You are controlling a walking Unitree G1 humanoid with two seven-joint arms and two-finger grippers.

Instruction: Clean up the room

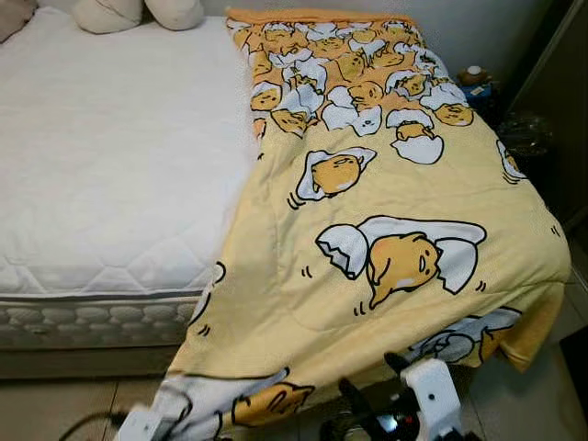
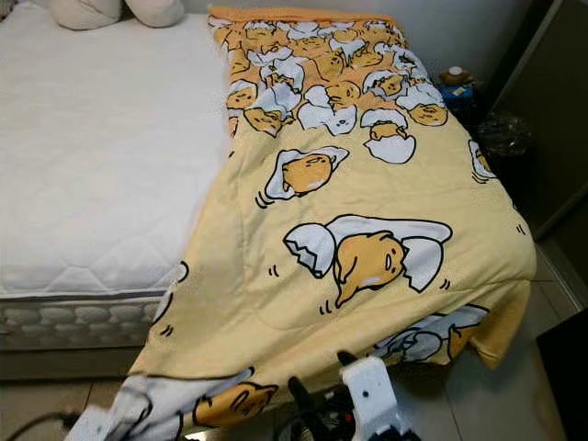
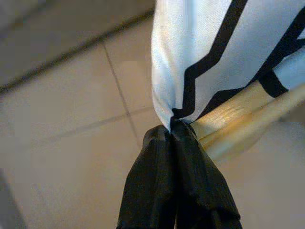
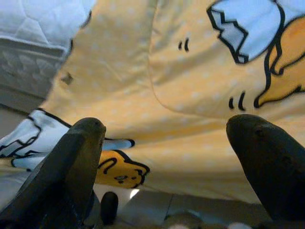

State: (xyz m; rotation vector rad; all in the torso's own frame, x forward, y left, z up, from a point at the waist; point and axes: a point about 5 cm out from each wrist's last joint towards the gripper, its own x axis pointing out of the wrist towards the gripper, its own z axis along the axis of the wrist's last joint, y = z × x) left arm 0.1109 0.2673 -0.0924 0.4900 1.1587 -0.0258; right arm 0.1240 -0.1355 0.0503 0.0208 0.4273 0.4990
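A yellow blanket [image 1: 386,193] printed with cartoon egg characters lies spread over the right half of the bed [image 1: 101,156], running from the far end by the wall to the near edge, where its lower part drapes over the foot of the bed and hangs toward the tiled floor [image 3: 62,119]. Its near left corner, white with black outlines, hangs lowest.

The left gripper [image 3: 172,131] has its fingers [image 3: 152,171] pressed together on that hanging corner, pinching a fold of the white cloth just above the floor tiles. The right gripper [image 4: 167,129] hovers just before the draped near edge of the blanket with its fingers [image 4: 259,148] spread wide apart, nothing between them; its white wrist housing shows at the near edge of the head views.

The left half of the bed is a bare white quilted mattress [image 1: 110,184], with two pale pillows [image 1: 138,13] at its far end. To the right of the bed, at the far end, a small blue item [image 1: 478,87] with a figure on top stands beside a dark cabinet [image 1: 556,92].
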